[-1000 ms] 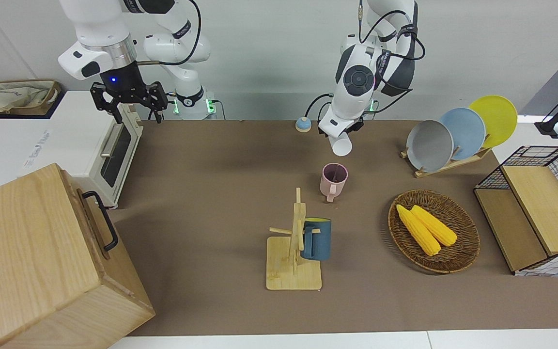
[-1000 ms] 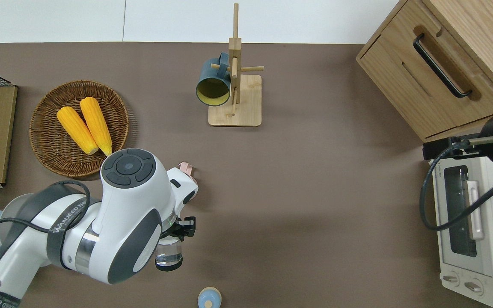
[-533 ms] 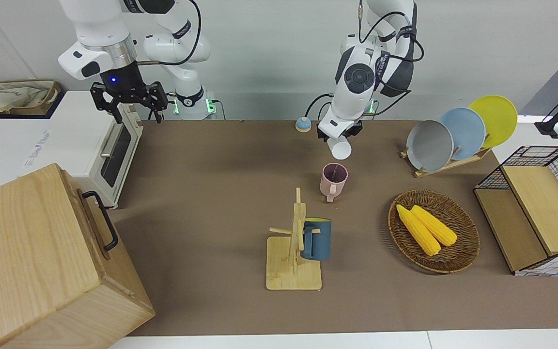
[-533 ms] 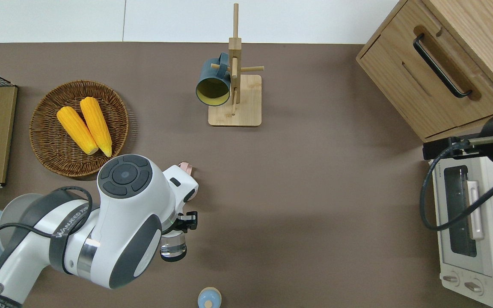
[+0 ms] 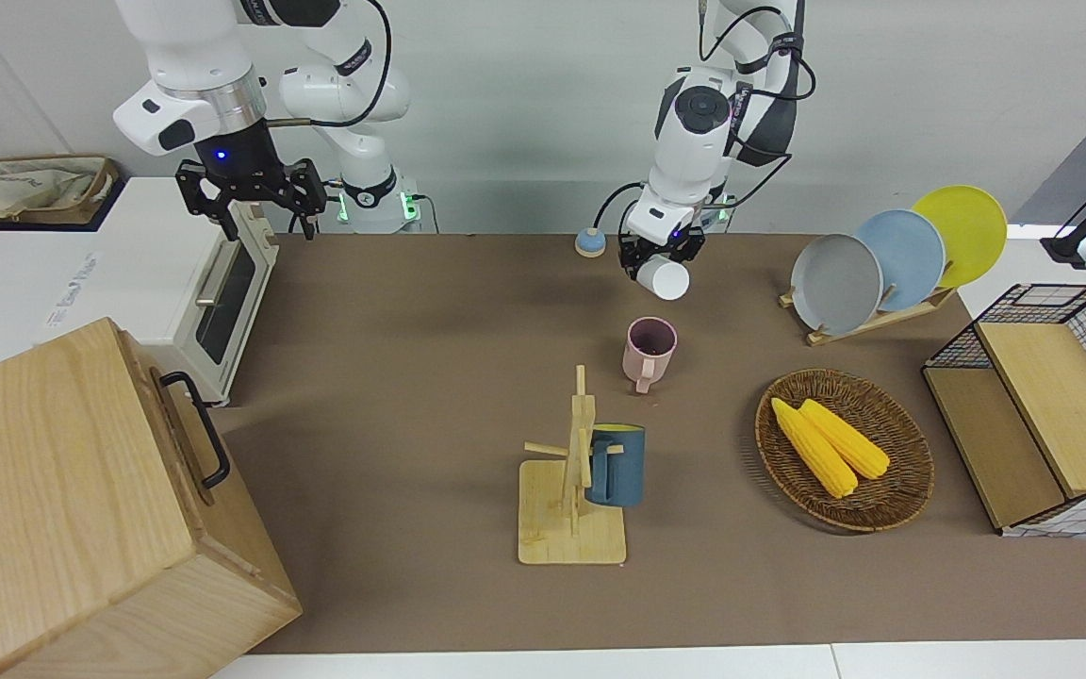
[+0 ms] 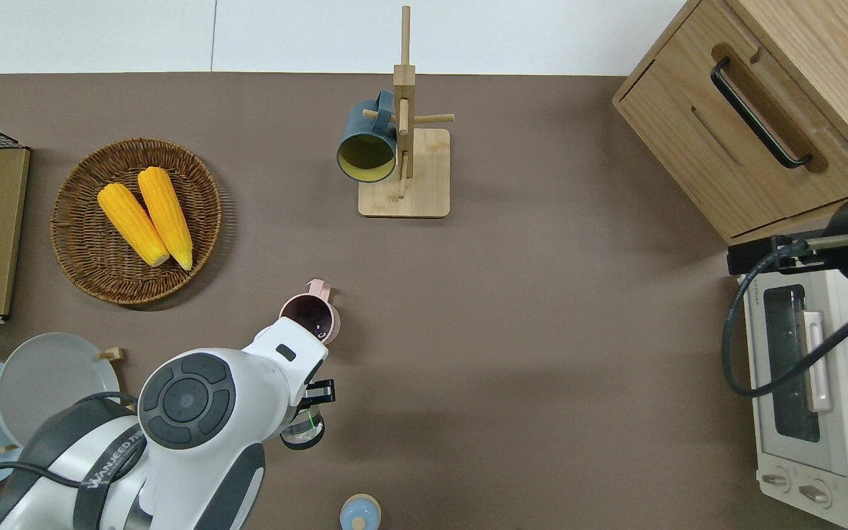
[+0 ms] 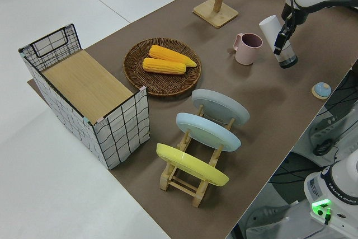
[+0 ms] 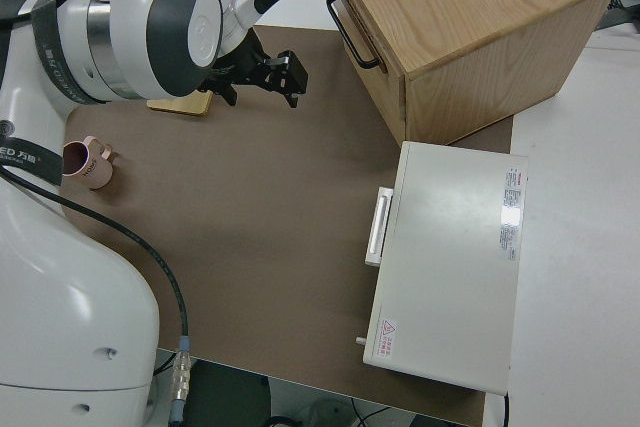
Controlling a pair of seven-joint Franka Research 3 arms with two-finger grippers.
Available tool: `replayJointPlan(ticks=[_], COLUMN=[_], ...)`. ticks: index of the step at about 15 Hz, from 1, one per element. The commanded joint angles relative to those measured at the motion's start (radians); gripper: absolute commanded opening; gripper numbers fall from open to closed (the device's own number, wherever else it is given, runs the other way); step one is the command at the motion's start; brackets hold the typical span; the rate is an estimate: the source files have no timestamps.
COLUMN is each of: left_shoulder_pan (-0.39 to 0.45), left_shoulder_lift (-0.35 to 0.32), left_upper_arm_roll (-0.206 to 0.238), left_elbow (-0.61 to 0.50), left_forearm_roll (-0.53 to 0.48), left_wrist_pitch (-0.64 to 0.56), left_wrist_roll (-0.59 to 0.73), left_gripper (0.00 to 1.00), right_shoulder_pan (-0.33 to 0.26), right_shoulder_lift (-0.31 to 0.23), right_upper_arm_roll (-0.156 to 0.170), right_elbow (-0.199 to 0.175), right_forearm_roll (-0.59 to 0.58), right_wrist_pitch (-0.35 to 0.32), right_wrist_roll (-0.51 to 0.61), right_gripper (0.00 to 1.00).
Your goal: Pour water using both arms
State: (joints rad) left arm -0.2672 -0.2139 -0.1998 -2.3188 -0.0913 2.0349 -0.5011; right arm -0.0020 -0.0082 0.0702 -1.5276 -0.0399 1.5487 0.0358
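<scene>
Two arms share this table, but only one is at work: the left gripper [image 5: 661, 260] is pinched on a white cylinder and hangs over bare table between the pink mug [image 5: 649, 349] and the robots' edge, while the right gripper [image 5: 251, 196] is parked with its fingers spread and empty. The cylinder leans with its white end toward the mug, and in the overhead view it is not above the mug's opening. That is your main risk: if water remains in the cylinder and it tips further here, the water would land on the table short of the mug. A second risk is the grip itself, since the cylinder looks smooth and is held at a slant, so a quick wrist turn could let it slide. Bringing it in low could also knock the mug, which stands free near the table's middle. You cannot tell from any view how much water the cylinder holds, nor how full the mug is; its inside only reads as dark. From overhead, the wrist covers most of the fingers and part of the cylinder. A small blue knob [image 5: 588, 243] sits by the robots' edge.
</scene>
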Motion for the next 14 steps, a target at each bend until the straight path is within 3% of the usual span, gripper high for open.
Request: replayJointPlan(ticks=[1, 6, 14], left_shoulder_pan=[0.002, 0.066, 0.273], left_shoulder_lift=[-0.041, -0.025, 0.011], left_upper_arm_roll=[0.005, 0.014, 0.017], left_elbow=[-0.025, -0.021, 0.064], left_forearm_roll=[0.008, 0.131, 0.261], left_wrist_pitch=[0.024, 0.1, 0.206], left_wrist_roll=[-0.025, -0.115, -0.134], left_gripper=[0.0, 0.0, 0.0], right_shoulder_pan=[-0.004, -0.004, -0.004], right_shoulder_lift=[-0.016, -0.016, -0.016], right_upper_arm_roll=[0.0, 0.0, 0.0], right_elbow=[-0.016, -0.016, -0.016], right_forearm_roll=[0.003, 0.003, 0.003], right_wrist_pitch=[-0.004, -0.004, -0.004], right_wrist_roll=[-0.016, -0.016, -0.014], right_gripper=[0.992, 0.992, 0.992])
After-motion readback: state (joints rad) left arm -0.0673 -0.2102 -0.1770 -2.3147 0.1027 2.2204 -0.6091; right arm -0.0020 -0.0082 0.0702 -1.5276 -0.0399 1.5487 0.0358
